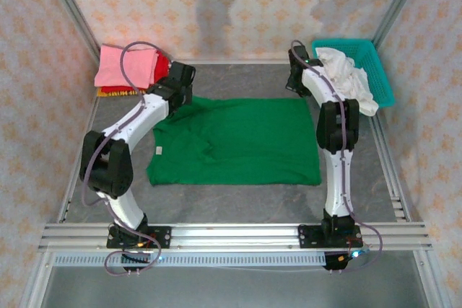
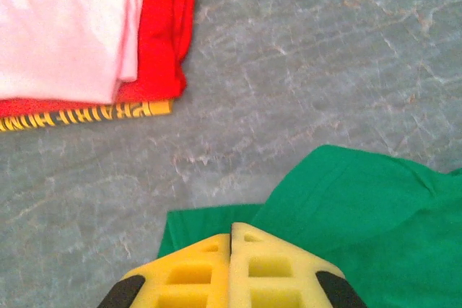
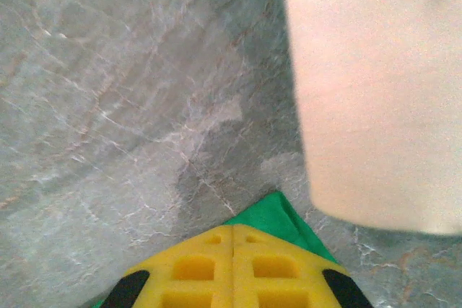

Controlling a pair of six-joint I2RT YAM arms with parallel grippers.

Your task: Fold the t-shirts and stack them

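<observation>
grey marbled tabletop, left jaws closed on cloth

i see the large bright green cotton t-shirt spread flat mid-table. my left gripper has its yellow jaws pressed together on the far left corner. the right gripper is shut and empty just above the far right corner. at far left, a folded pink t-shirt tops a red t-shirt and a yellow-orange t-shirt. at far right, a teal plastic basket holds white cloth.

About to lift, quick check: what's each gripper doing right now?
Left gripper: closed on the green shirt.
Right gripper: closed too, but empty, just above the green shirt.
</observation>
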